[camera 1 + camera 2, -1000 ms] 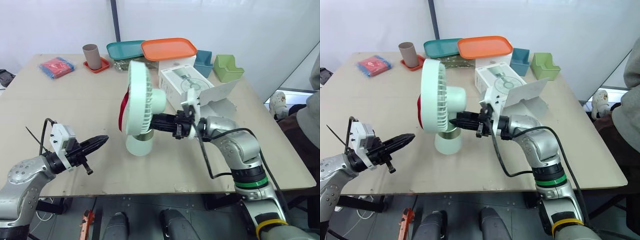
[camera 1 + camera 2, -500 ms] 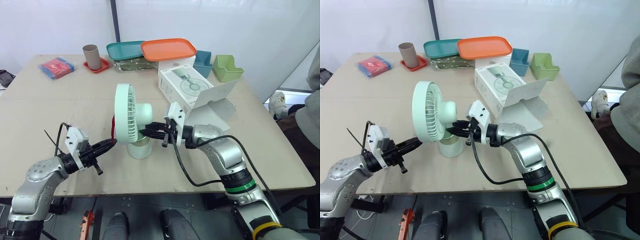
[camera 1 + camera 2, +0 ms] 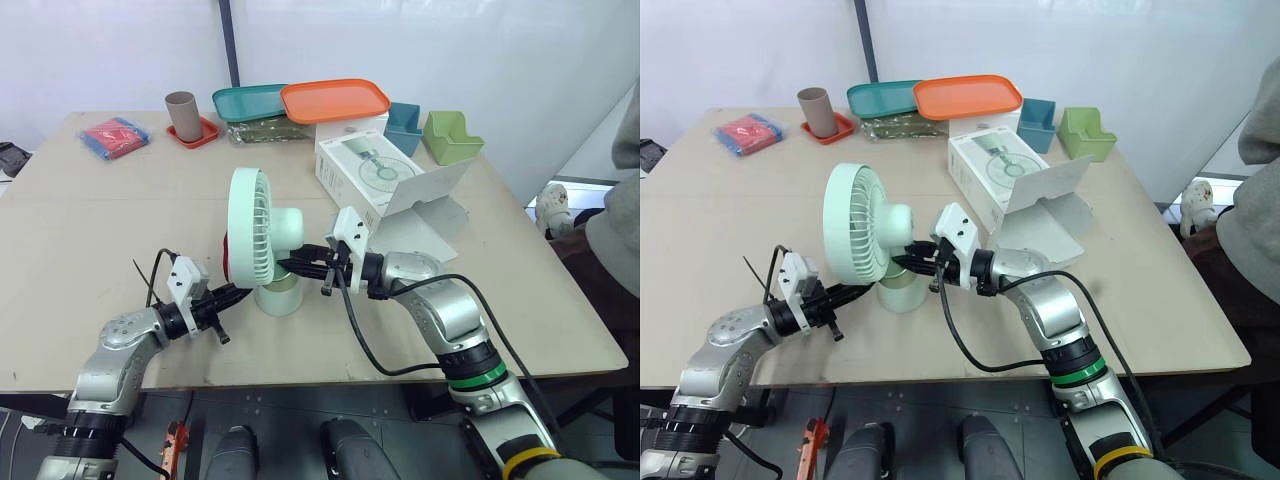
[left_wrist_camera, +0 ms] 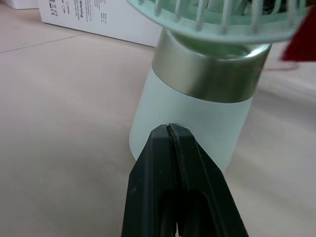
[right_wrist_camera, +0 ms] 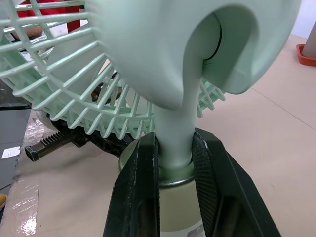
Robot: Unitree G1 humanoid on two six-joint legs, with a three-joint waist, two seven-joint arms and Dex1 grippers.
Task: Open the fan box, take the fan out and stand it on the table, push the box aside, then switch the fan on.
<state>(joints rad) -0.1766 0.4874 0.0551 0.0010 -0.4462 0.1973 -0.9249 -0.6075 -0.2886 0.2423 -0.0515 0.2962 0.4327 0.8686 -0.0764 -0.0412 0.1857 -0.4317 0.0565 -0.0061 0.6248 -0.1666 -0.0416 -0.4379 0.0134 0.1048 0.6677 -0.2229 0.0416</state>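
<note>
One fan (image 3: 252, 225): pale green and upright at the centre of the frame, its round base on the worktop (image 3: 90, 220). The grille faces the frame's left, and a metal band rings the top of the base.
Right jaws: they reach in from right of centre and are clamped on the fan's thin neck just above the metal band, one finger on each side.
Left jaws: they come from the lower left, pressed together with no gap. The tips are at the pale lower part of the base; contact cannot be told.
Red piece (image 3: 229, 262): it shows at the grille's lower left edge.
Fan box (image 3: 362, 170): white, lying up and to the right of the fan, close by, with its end flap standing open toward the right.
Top of frame: a brown cup (image 3: 182, 113) on a red saucer (image 3: 203, 131), a teal tray (image 3: 248, 99), an orange tray (image 3: 336, 99), a teal bin (image 3: 405, 125) and a green bin (image 3: 452, 136).
Upper left: a red and blue packet (image 3: 115, 133).
Right edge: a person's grey sleeve (image 3: 620, 215).
</note>
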